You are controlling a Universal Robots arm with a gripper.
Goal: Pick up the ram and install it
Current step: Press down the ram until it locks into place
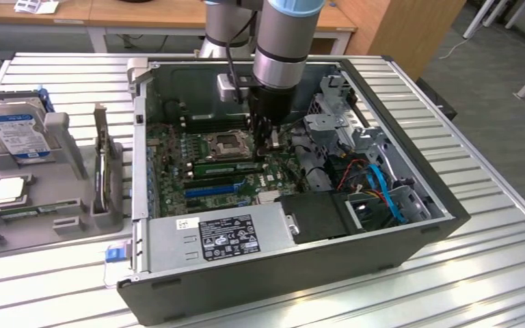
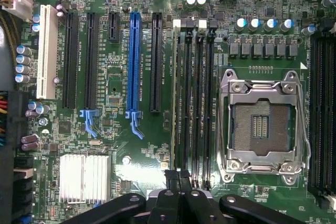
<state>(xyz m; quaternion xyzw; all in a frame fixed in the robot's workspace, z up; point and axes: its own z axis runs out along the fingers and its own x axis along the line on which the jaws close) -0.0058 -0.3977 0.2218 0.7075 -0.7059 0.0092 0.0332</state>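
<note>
The ram is a thin green stick seen edge-on. It stands in the memory slot farthest from the CPU socket, running that slot's full length. In the exterior view the ram lies between the socket and the blue expansion slot. My gripper is shut, with its black fingertips right at one end of the ram. Whether they press on it I cannot tell. The gripper reaches straight down into the open computer case.
Black empty memory slots run beside the ram, and a silver heatsink sits near the fingers. Blue cables and a drive cage fill the case at the exterior view's right. A grey fixture holds a hard drive.
</note>
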